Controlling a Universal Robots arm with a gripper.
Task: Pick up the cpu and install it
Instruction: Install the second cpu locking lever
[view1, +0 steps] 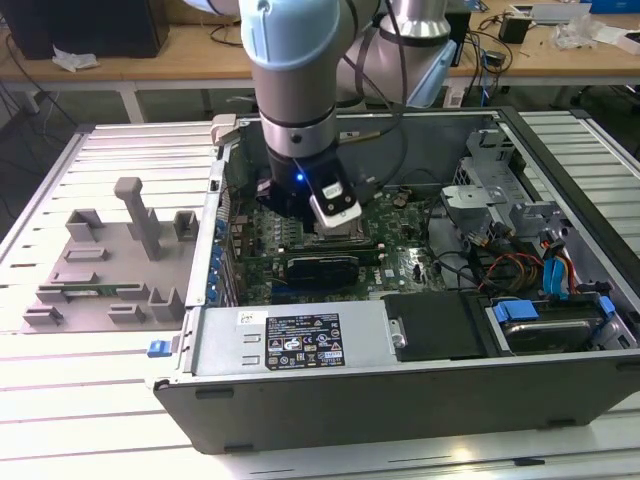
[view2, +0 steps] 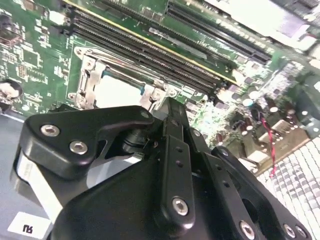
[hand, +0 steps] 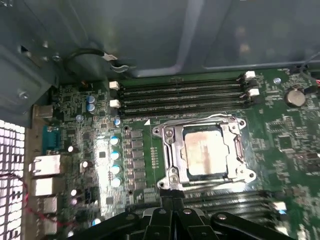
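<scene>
The cpu (hand: 204, 155), a silver-grey square plate, lies flat inside the metal socket frame (hand: 167, 150) on the green motherboard (hand: 280, 145). In the second wrist view the cpu (view2: 117, 92) shows as a pale square just beyond the black linkage. My gripper (hand: 172, 197) hangs low over the board at the socket's edge, shut, with nothing visible between its fingers. In the exterior view my gripper (view1: 325, 225) is down inside the open computer case (view1: 400, 395), and the arm hides the socket.
Memory slots (hand: 182, 92) run along two opposite sides of the socket. A black graphics card (view1: 320, 270) lies just in front of the gripper. Grey holder blocks (view1: 100, 270) stand at the exterior view's left. Cables (view1: 510, 265) and drive bays crowd the case's right.
</scene>
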